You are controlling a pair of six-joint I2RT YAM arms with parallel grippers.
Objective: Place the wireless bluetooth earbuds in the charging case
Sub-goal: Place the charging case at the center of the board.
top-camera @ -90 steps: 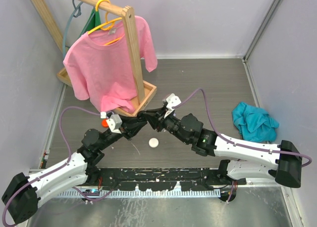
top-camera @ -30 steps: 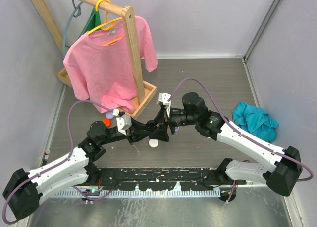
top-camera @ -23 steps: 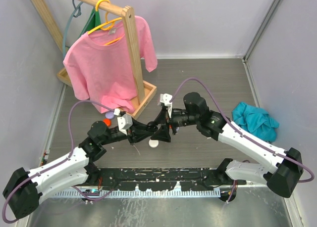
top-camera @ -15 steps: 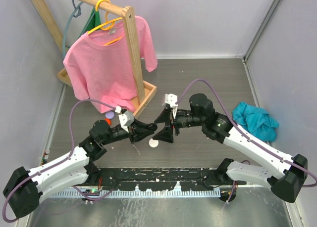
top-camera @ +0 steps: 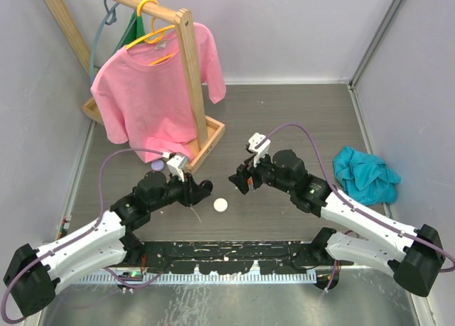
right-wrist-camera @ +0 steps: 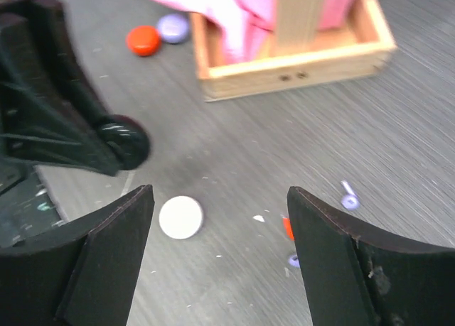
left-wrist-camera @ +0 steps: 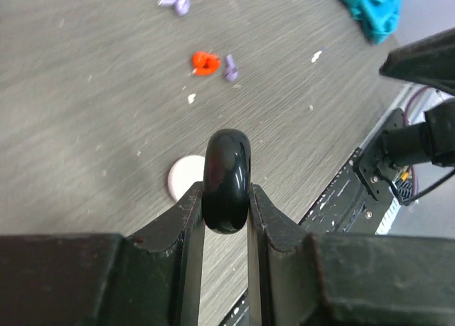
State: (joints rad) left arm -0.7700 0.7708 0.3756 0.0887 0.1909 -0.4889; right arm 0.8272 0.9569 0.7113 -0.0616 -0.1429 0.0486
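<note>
The left end effector [left-wrist-camera: 226, 202] pinches a black case [left-wrist-camera: 227, 171] edge-on; the right end effector [right-wrist-camera: 219, 197] gapes wide, empty. The earbuds [left-wrist-camera: 205, 62] lie loose on the surface [left-wrist-camera: 85, 106] beyond. That smooth round case could slip out.

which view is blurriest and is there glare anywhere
Right wrist: softest overall, the left gripper and the black case look smeared. Left wrist: sharper, with pale glare streaks on the glossy black round case pinched in the left gripper. Top external: even light, crisp, only faint shadows on the grey table.
</note>
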